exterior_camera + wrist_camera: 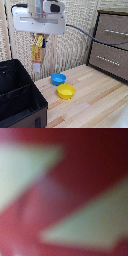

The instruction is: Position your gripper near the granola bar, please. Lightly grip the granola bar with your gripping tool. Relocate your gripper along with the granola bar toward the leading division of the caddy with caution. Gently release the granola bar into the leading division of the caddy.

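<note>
The desk (95,102) of pale wood planks carries everything here, and at its 3 o'clock edge in the exterior view stands one brown drawer chest (111,44). Next in size is the one black caddy (19,95) at about 8 o'clock, its divider splitting it into compartments; I judge the leading division of the caddy (12,80) to be one of them, though which counts as leading I cannot settle from this angle.

My arm hangs in from 12 o'clock, and my tool (39,39) is clenched on the granola bar (37,51), which dangles upright from the fingers, high in the air, clear of the desk and just beyond the caddy's far corner. The wrist view is filled with a red and pale blur; I take it to be the packet pressed close to the lens, but nothing sharper can be read there.

So I judge that approach and grip are done and I am in the carrying step. The next move calls for a slow swing toward 8 o'clock until the bar hangs over the chosen compartment, then a descent between the walls before I loosen the fingers; the packet hangs long and straight, so its lower end could catch the rim or the divider if I come in low.

Counted: one caddy, one chest, one granola bar, and two bowls, one blue bowl (58,78) and one yellow bowl (65,91), touching or nearly so near the desk's middle
</note>
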{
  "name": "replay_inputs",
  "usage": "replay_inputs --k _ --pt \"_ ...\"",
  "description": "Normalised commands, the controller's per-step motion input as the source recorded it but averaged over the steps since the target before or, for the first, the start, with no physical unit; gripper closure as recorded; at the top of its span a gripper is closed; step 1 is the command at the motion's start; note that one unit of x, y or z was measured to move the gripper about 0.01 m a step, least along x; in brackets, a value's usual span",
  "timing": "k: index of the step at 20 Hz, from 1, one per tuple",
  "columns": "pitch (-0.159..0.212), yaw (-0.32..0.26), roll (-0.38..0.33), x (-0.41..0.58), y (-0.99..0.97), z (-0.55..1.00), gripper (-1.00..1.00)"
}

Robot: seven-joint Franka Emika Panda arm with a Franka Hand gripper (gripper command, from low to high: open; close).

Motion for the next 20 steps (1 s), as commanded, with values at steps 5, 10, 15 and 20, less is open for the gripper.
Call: replay_inputs --k 5,10,15,20 --pt "0.095 -0.298 0.075 0.0 0.31 -0.25 1.0" --pt "0.113 -0.263 0.085 0.0 0.38 -0.25 1.0" --pt "0.063 -0.17 0.118 -0.021 0.57 -0.07 1.0" --pt "0.03 -0.152 0.133 -0.065 0.59 0.0 1.0"
